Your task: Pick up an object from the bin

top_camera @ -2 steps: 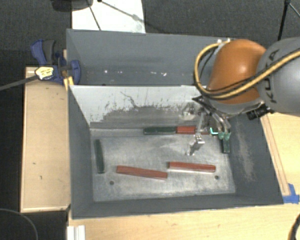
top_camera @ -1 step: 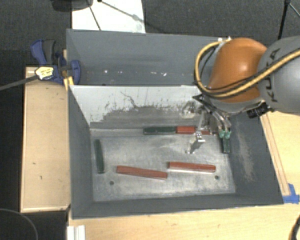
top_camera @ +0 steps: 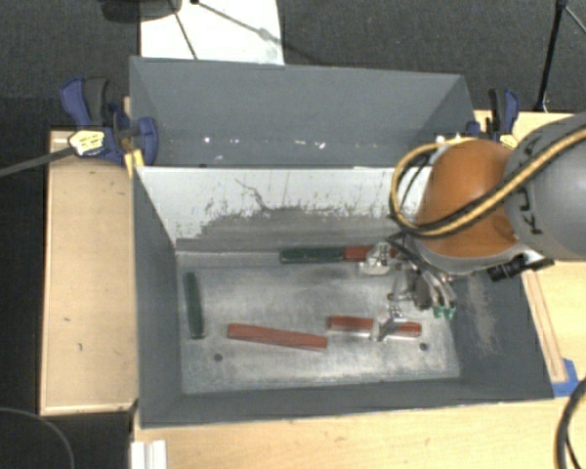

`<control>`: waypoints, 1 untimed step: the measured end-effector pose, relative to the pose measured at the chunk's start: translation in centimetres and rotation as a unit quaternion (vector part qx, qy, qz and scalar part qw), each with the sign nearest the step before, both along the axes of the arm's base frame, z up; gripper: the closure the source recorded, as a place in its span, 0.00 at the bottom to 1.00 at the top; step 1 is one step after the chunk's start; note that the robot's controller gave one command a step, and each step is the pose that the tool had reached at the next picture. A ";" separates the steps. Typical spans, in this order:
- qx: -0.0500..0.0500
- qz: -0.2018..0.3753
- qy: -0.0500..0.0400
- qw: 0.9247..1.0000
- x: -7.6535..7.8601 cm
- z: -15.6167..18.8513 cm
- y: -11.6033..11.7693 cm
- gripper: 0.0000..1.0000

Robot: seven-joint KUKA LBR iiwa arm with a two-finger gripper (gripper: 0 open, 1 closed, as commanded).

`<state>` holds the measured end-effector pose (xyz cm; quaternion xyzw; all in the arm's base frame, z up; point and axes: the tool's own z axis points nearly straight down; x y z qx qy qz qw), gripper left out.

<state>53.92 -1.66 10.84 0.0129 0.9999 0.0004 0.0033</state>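
1. Watch the short red-brown bar [top_camera: 350, 323]. It lies flat on the floor of the bin [top_camera: 303, 115], right of centre, and a gripper [top_camera: 398, 328] finger reaches across it near its middle. A hold taken far from the middle would likely let the bar swing or slide out as it rises.
2. A bar lying flat gives little to close on. If the gripper comes in too high, expect it to skid off the top and nudge the bar away.
3. The longer red-brown bar [top_camera: 275, 336] lies just beside the short one's left end. A push leftward could knock the 2 together and shift both.
4. Of the other 2 sticks, only the first lies well apart and should not interfere: a dark green stick [top_camera: 191, 307] near the left wall and a green-and-red stick [top_camera: 317, 255] along the back wall, its red end right at the gripper's other finger.
5. The gripper is low over the floor, at or touching the short bar near its middle. You cannot tell whether it is released or clenched, nor whether it actually holds the bar.
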 end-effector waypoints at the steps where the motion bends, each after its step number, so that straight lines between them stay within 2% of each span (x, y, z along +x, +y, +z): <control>1: 0.000 0.021 0.006 1.000 -1.8 -0.8 -0.7 0.00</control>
